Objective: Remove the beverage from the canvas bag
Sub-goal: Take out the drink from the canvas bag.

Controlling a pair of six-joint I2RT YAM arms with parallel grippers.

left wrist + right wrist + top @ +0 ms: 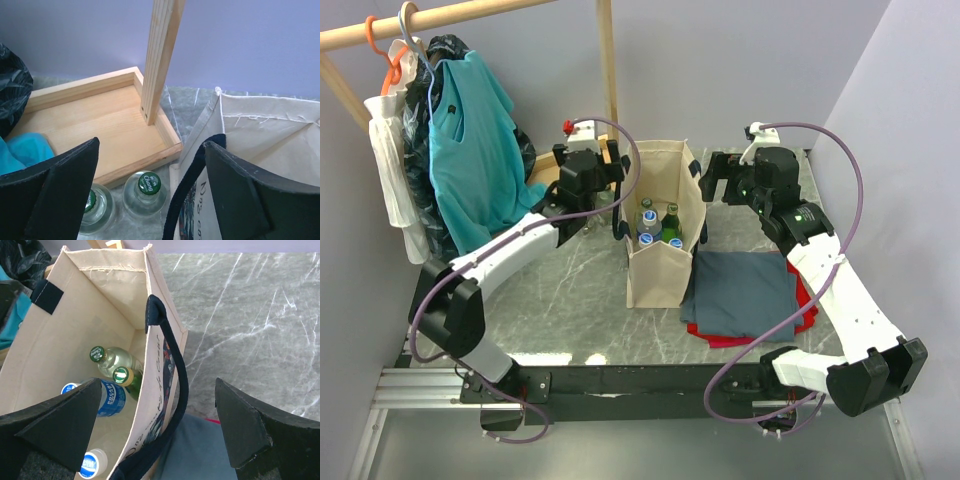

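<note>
Beverage bottles (117,371) stand upright, caps skyward, inside the canvas bag (660,275) on the bench (570,310). The right pincer (159,385), jaws wide apart, hovers over the bag's right wall, with the bottles below and to its left. The left pincer (150,145), also apart, hangs at the left wall.

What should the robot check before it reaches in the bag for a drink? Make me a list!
1. Canvas bag mouth open: ok.
2. Drinks showing inside: ok, four caps in sight, some of them blue.
3. Right gripper open and empty: ok.
4. Left gripper open and empty: ok.
5. Navy handle out of the right gripper's way: not ok, in the right wrist view it shows right between the fingers.
6. Bag steady enough not to tip when a bottle is pulled: cannot tell.
</note>
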